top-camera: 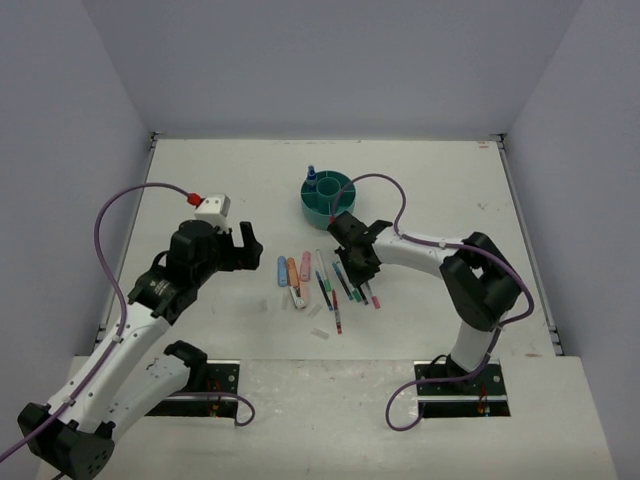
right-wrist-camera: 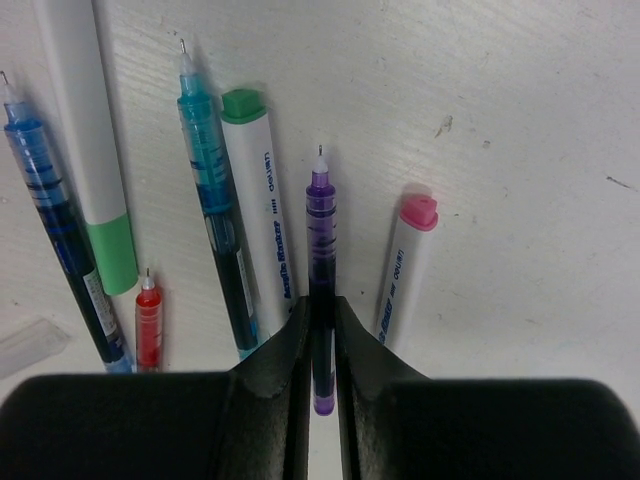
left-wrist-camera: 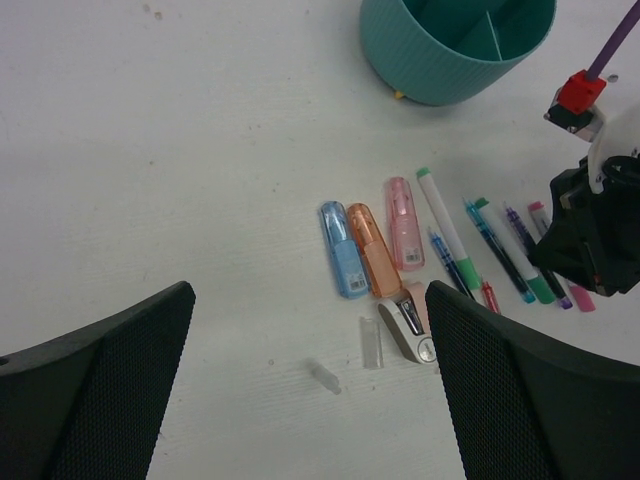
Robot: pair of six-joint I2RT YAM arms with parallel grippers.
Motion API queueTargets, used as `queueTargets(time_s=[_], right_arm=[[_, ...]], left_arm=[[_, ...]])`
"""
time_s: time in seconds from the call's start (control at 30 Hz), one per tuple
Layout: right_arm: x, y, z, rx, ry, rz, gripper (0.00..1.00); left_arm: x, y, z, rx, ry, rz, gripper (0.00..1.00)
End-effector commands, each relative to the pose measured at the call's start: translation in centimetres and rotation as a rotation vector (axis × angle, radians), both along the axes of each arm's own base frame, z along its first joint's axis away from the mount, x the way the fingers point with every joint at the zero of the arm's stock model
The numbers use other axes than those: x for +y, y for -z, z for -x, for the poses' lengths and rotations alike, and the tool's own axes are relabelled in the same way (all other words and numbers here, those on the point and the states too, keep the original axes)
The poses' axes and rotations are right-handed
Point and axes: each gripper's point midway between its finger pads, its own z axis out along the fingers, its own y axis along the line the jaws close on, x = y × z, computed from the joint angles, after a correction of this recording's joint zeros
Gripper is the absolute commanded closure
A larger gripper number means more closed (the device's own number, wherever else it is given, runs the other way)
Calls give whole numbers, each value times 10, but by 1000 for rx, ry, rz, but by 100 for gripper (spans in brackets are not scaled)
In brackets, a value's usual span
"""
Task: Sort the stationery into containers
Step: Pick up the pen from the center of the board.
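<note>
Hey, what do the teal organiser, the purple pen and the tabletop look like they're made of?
Teal organiser: probably moulded plastic, matte, with fine vertical ribbing on its outer wall.
Purple pen: likely a clear, glossy plastic barrel, since purple ink shows through; its thin tip looks like metal.
Tabletop: seemingly white-painted wood or laminate; faint grain lines and small scuffs show.
</note>
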Motion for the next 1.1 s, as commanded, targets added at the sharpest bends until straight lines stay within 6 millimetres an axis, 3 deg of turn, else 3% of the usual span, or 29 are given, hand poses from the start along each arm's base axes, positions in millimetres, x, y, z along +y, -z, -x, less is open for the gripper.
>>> queueTargets(time_s=[0.0,0.2,0.27,0.33,0.37,0.4,0.43,0.5,0.7,0.87,1.07], right_arm=[[6,-43,-16,-99,6,-30,100],[-5,-127,-20,-287,48,-136,100],[-9,-140,-12,-326,36,-193,100],[-6,-154,-6,-381,10,-289,100],[-11,-157,0,-411,13,-320,100],[-8,-161,-4,-427,19,-340,100],[-14,-164,2,-452,33,-374,100],[-14,-169,4,-478,31,-426,100],[-20,-164,10,-473,45,-451,100],[-24,-158,8,-468,73,-434,100],[-30,-158,11,-463,101,-431,100]], left_arm=[[-7,-16,-6,-9,32,4,0],[-25,-38,-12,-4,21,62,0],[-47,-38,-3,1,51,54,0],[-89,-29,23,22,119,28,0],[-93,-12,21,43,88,-43,0],[-104,-12,33,54,125,-34,0],[-103,11,35,86,72,-129,0],[-100,28,41,112,8,-159,0],[-100,46,48,129,-44,-32,0],[-122,61,61,164,21,-48,3],[-173,93,83,203,310,-172,32]])
